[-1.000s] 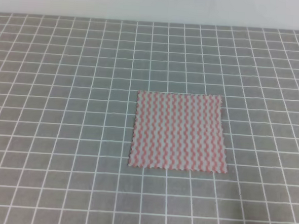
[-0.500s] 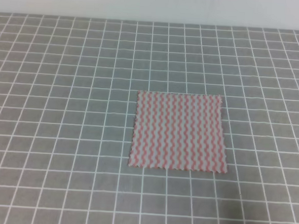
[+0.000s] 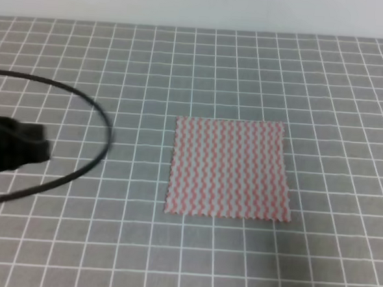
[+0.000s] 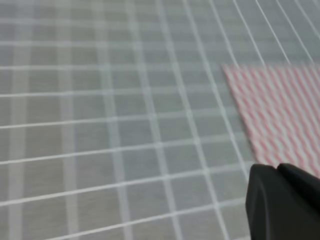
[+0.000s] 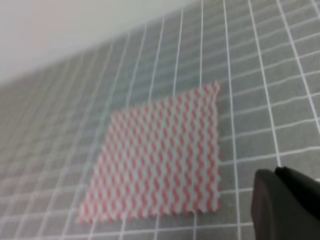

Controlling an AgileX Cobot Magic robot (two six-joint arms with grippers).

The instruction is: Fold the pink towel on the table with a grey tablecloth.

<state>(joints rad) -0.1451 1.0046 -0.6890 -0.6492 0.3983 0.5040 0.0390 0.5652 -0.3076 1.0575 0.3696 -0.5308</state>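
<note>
The pink towel lies flat and unfolded, a near square on the table with a grey tablecloth. My left gripper is a blurred black shape at the left edge, a few grid squares left of the towel and apart from it; its jaws cannot be made out. The left wrist view has the towel at the right and a black gripper part at the bottom right. In the right wrist view the towel lies left of a black gripper part. The exterior view does not show the right gripper.
A black cable loops out from the left arm over the grid cloth, reaching toward the towel's left side. A pale wall runs along the table's far edge.
The left arm and its cable loop have come into the exterior view from the left edge. The towel has not moved.
</note>
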